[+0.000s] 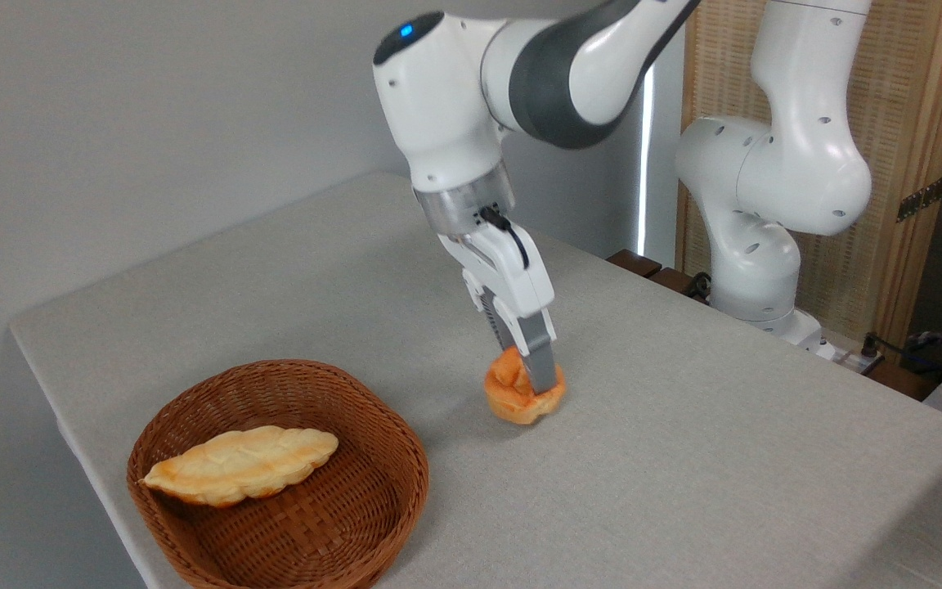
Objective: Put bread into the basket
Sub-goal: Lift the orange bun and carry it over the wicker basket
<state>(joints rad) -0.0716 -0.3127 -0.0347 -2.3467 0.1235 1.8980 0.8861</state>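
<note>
Near the middle of the frame, slightly below centre, the bread (520, 398) sat between the fingers of the tool (538, 378), a small orange-golden bun with a lumpy top. One grey finger (538, 356) crossed its front face and pressed into the crust; the other finger lay behind and was mostly hidden, so the tool looked clamped on the bun. Whether the bun's underside touched the bench (684, 458) or hung just above it could not be told, though a faint shadow lay directly beneath. From the upper centre of the frame the white arm (455, 123) slanted down to the tool, a blue light glowing on its top joint. At the lower left stood the basket (373, 491), reddish-brown wicker, well apart from the bun and nearer the bench's front edge. Inside it rested a long pale-golden braided loaf (242, 465), lying across the left half of the weave. At the upper right the arm's base (757, 270) stood beyond the bench, in front of a wooden screen (912, 123).
</note>
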